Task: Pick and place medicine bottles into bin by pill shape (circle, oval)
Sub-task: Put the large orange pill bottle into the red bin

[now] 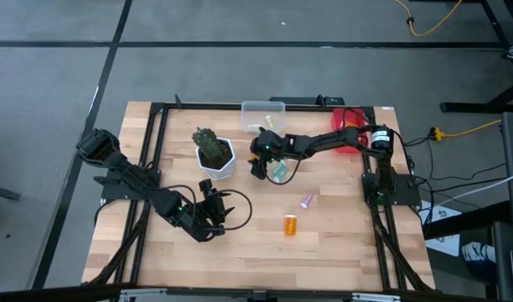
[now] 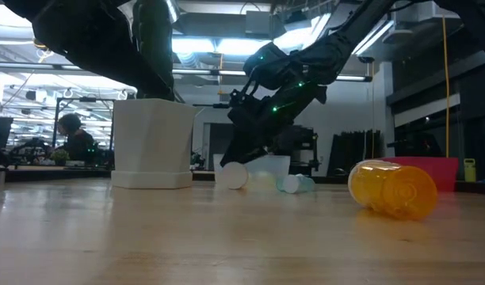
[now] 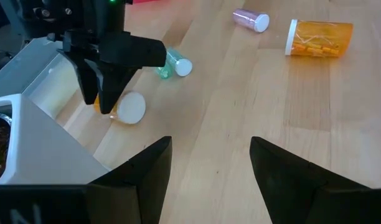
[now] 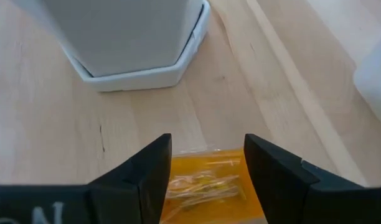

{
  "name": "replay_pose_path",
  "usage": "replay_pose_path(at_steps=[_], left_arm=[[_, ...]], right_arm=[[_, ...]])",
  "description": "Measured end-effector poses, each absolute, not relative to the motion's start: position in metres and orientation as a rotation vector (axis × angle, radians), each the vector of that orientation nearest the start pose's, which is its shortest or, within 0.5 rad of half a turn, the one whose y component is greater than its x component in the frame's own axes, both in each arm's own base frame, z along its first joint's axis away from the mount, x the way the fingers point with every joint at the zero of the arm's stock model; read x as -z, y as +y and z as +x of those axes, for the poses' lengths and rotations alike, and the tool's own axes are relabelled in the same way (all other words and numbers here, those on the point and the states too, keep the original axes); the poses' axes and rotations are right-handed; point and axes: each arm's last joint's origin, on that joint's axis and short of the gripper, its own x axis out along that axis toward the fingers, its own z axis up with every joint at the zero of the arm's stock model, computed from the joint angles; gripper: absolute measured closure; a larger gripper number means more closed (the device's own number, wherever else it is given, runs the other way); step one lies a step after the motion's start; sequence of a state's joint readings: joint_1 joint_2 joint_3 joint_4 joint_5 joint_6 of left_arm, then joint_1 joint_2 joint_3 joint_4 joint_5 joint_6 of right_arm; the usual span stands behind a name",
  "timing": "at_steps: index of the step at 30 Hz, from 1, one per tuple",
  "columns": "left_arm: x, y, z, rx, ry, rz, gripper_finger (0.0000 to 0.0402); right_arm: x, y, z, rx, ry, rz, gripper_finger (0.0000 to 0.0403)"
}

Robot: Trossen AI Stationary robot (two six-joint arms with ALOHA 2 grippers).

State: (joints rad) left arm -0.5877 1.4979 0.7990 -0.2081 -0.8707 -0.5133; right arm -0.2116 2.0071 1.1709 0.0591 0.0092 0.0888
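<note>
The left pincer (image 1: 213, 220) was parked near the front left of the table (image 1: 340, 243), its fingers seen apart in its own wrist view and holding nothing. Just beyond it, the white plant pot (image 1: 216, 159) stood upright, well left of centre. Beside the pot, the right pincer (image 1: 258, 166) was lowered to the table top, and its fingers were seen closed around a small orange bottle (image 4: 208, 180) lying on its side, with oval-looking pills faintly visible inside; the bottle's pale cap (image 3: 131, 107) was shown resting at the wood in the left wrist view. A teal bottle (image 1: 279, 172) lay just beside that grip. Farther right and nearer the front, a pink bottle (image 1: 307, 200) and a second orange bottle (image 1: 290, 224) lay on their sides, well apart from the bins. A clear bin (image 1: 264, 113) and a red bin (image 1: 347, 117) were set at the table's far edge.

The grasp was judged to be in hand, with most bottles unsorted. A clean lift was called for next, clear of the teal bottle and the pot, then carriage to the bin matching the pill shape.
</note>
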Motion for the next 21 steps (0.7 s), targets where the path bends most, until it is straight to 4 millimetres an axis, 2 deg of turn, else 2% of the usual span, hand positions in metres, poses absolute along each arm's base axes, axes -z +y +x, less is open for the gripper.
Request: replay_pose_path(at_steps=[6, 12, 17, 21], left_arm=[[-0.187, -0.137, 0.245, -0.420, 0.580, 0.115, 0.0191], [-0.187, -0.137, 0.245, -0.420, 0.580, 0.115, 0.0191], [-0.187, -0.137, 0.245, -0.420, 0.581, 0.115, 0.0191], [-0.187, -0.137, 0.245, -0.420, 0.581, 0.114, 0.0191]], right_arm=[[-0.124, -0.084, 0.394, 0.261, 0.853, 0.205, 0.0198], [-0.129, -0.084, 0.385, 0.295, 0.922, 0.193, 0.0198], [-0.157, -0.082, 0.373, 0.307, 0.954, 0.151, 0.0198], [-0.194, -0.077, 0.353, 0.288, 0.978, 0.094, 0.0198]])
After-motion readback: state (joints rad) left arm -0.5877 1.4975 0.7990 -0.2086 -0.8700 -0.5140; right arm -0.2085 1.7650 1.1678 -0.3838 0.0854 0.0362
